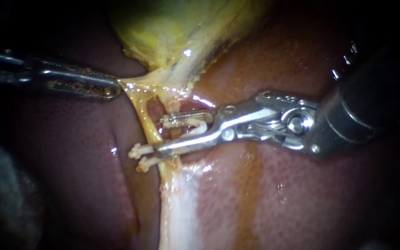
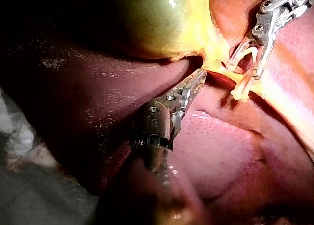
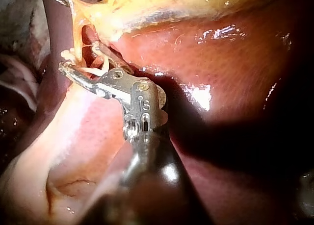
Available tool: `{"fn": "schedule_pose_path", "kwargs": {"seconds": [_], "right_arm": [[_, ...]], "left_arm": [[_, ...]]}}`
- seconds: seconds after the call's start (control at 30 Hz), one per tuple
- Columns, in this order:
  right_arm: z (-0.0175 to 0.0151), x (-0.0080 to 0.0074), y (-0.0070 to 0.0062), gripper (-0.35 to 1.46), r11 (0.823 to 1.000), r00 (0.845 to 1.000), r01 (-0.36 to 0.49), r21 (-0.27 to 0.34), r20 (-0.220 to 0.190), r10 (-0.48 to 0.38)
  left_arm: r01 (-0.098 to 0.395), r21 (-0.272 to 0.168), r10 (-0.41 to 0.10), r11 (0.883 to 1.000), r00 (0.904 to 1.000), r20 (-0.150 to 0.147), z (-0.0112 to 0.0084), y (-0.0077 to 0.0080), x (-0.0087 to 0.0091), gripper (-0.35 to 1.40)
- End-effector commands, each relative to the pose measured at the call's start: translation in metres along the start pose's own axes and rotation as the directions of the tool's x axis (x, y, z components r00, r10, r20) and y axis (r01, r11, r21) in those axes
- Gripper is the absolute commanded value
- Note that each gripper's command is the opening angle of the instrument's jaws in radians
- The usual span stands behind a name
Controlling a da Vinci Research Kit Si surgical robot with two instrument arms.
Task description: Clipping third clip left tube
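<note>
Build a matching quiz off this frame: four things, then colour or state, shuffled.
Things:
1. gallbladder
2. liver
3. left instrument
4. right instrument

Colour or state:
A. holds a white clip at the tube
B. reddish-brown
C. yellow-green
D. grips yellow tissue just below the gallbladder

Pairs: 1-C, 2-B, 3-D, 4-A

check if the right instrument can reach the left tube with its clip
Probably yes. The right instrument, its jaws holding a loaded clip, lies right at the left tube, just above two placed clips. The left instrument holds tissue aside, and nothing seems to block the way.
</note>
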Motion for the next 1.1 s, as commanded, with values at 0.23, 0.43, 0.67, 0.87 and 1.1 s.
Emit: {"fn": "schedule_pose_path", "kwargs": {"seconds": [0.23, 0.43, 0.67, 0.87, 1.1], "right_arm": [[0.0021, 0.0001, 0.0002, 0.5, 1.0, 1.0, -0.016, 0.012, -0.025, 0.017], [0.0044, -0.0001, 0.0007, 0.5, 1.0, 0.999, -0.012, 0.006, -0.03, 0.012], [0.0059, 0.001, -0.0003, 0.5, 0.999, 0.998, -0.016, 0.031, -0.068, 0.018], [0.0059, 0.0035, -0.0016, 0.5, 0.998, 0.992, -0.023, 0.065, -0.124, 0.031], [0.0051, 0.006, -0.0024, 0.49, 0.996, 0.987, -0.002, 0.084, -0.162, 0.015]], "left_arm": [[0.001, 0.0, -0.001, 1.0, 1.0, 0.0, 0.0, -0.0001, 0.0, -0.35], [0.001, 0.0, -0.001, 1.0, 1.0, 0.0, 0.0001, -0.0001, 0.0, -0.35], [0.001, 0.001, -0.001, 1.0, 1.0, 0.0, 0.0001, -0.0001, 0.0, -0.35], [0.001, 0.0, -0.001, 1.0, 1.0, 0.0, 0.0001, -0.0001, 0.0, -0.35], [0.001, 0.001, -0.001, 1.0, 1.0, 0.0, 0.0001, -0.0002, 0.0, -0.35]]}}
